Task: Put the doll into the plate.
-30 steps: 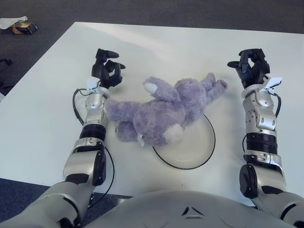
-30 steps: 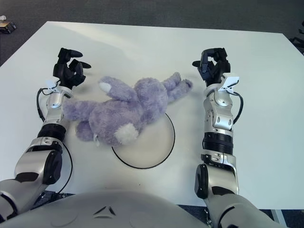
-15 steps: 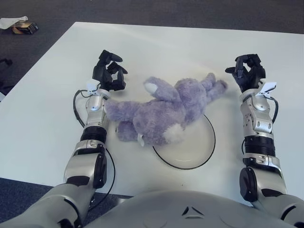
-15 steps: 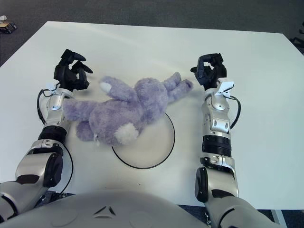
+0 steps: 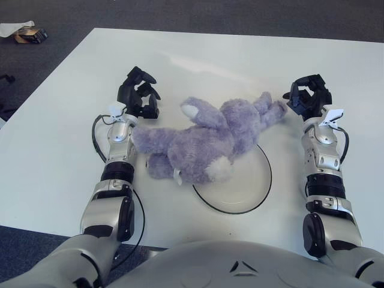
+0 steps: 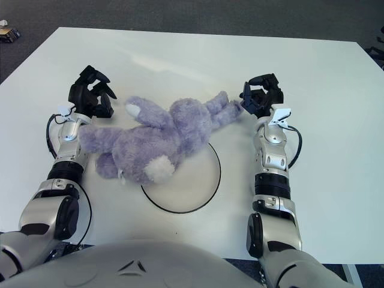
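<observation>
White table [image 5: 54,150]; small box [image 5: 31,36].

Bright, even light; faint glare on the table [image 5: 198,63], seemingly sharp.

Purple doll [image 6: 162,137] half over plate [image 6: 204,186], right robot hand [image 6: 259,99] beside it

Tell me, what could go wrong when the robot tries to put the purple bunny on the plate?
The doll is long and floppy and lies mostly off the plate, so a leg may end up hanging over the rim. The left robot hand and right robot hand are at its opposite ends, neither gripping it yet; if only one grabs, the doll might just drag and push the plate.
</observation>
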